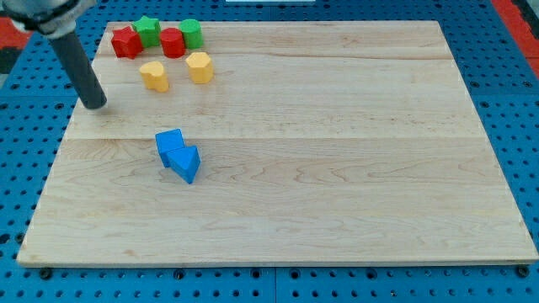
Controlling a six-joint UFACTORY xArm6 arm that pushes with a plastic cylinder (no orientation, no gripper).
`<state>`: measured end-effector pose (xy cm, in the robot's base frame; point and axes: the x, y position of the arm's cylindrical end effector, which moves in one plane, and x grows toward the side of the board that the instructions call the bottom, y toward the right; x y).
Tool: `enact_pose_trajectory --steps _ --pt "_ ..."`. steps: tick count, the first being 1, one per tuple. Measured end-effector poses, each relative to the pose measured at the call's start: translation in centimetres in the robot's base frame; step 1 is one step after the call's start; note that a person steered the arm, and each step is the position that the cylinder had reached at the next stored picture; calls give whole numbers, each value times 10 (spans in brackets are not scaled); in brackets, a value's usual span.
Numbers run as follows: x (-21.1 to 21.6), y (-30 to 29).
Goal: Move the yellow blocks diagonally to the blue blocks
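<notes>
Two yellow blocks lie near the board's top left: one [153, 75] to the left and a hexagon-like one [200, 66] to its right, a small gap apart. Two blue blocks touch each other lower down: a cube [170, 144] and a wedge-like one [187, 163] at its lower right. My tip [95, 105] rests on the board at the left, left of and slightly below the left yellow block, and up-left of the blue blocks, touching no block.
Along the top edge stand a red star-like block [126, 41], a green star [149, 31], a red cylinder [173, 42] and a green block [190, 33]. The wooden board [337, 168] lies on a blue pegboard.
</notes>
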<state>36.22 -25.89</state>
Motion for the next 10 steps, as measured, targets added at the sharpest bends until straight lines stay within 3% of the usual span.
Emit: enact_pose_trajectory --steps 1,2,3,5,6,7,8,9,10 --pt "-23 34" --pt "-38 124" --pt "-52 158" --pt "-43 36" --pt "-83 57" --pt "-81 119" --pt "-44 213" --pt "-37 246" --pt "-37 177"
